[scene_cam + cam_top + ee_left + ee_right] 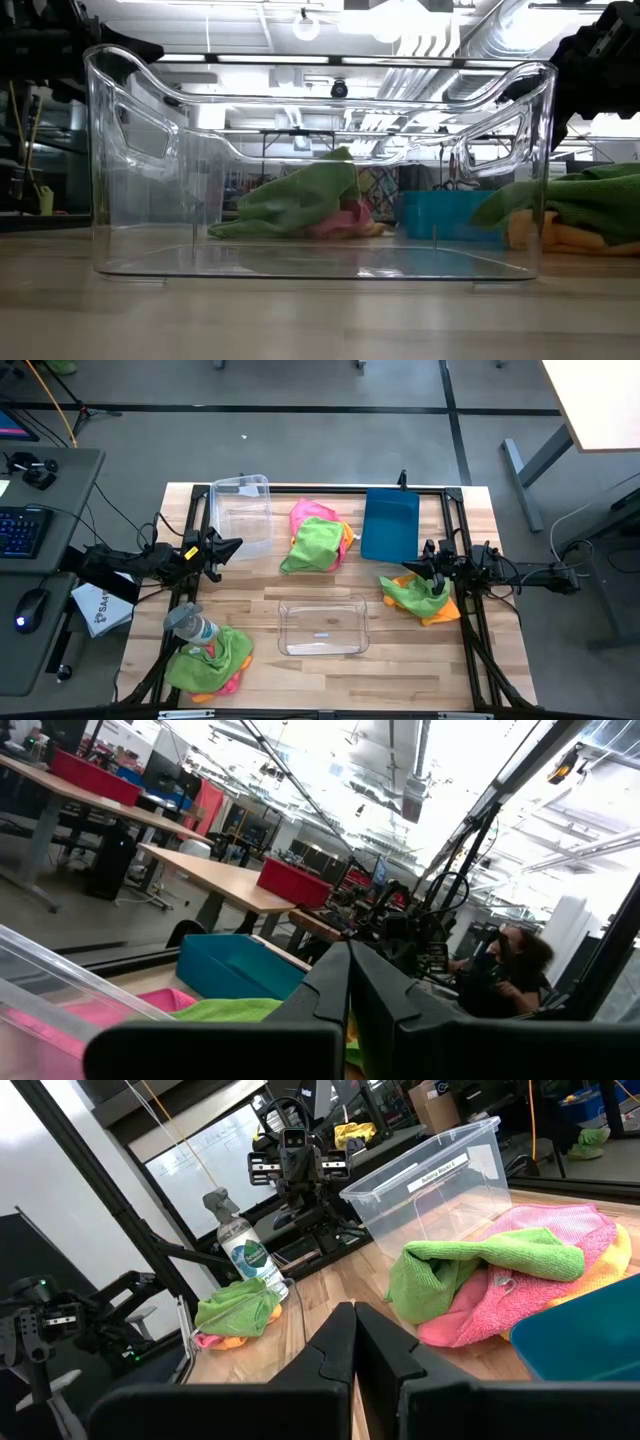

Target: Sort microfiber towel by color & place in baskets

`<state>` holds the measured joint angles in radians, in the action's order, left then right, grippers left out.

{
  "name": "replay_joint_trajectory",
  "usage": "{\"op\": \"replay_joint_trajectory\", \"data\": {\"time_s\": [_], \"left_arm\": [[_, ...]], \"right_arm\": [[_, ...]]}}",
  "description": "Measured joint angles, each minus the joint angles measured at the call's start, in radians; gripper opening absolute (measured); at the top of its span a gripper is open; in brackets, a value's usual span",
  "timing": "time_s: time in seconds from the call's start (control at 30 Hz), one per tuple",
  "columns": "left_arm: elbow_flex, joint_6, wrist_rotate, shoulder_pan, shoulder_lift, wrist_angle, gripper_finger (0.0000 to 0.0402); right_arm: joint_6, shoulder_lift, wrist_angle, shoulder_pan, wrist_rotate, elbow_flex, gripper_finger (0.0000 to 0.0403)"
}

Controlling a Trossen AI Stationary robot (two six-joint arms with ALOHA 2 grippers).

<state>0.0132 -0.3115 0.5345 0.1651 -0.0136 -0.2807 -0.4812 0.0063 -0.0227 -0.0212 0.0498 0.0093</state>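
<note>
Green, pink and orange microfiber towel lay in three heaps in the high view: a centre pile point(318, 542) between the far clear basket point(241, 512) and the blue basket point(390, 525), a right pile point(421, 598), and a near-left pile point(208, 656) beside a spray bottle point(191, 627). The right gripper point(418, 568) hovered just above the right pile, nearest any cloth; the left gripper point(226, 548) waited beside the far clear basket.

From the low view, the near clear basket point(130, 180) stood empty, towels behind it.

Left wrist view: its fingers point(335, 985) met, closed on nothing.

Right wrist view: fingers point(345, 1342) likewise pressed together, pointing toward the centre pile; the right pile lay beneath, unseen.
</note>
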Motion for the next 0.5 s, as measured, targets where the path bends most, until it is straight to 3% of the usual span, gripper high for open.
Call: {"op": "replay_joint_trajectory", "data": {"time_s": [0.3,0.4,0.5], "left_arm": [[0.0,0.0,0.0,0.0,0.0,0.0,0.0],[0.0,0.0,0.0,0.0,0.0,0.0,0.0],[0.0,0.0,0.0,0.0,0.0,0.0,0.0]], "right_arm": [[0.001,0.0,0.0,0.0,0.0,0.0,0.0],[0.081,0.0,-0.004,0.0,0.02,0.0,0.0],[-0.08,0.0,-0.107,0.0,0.086,0.0,0.0]]}}
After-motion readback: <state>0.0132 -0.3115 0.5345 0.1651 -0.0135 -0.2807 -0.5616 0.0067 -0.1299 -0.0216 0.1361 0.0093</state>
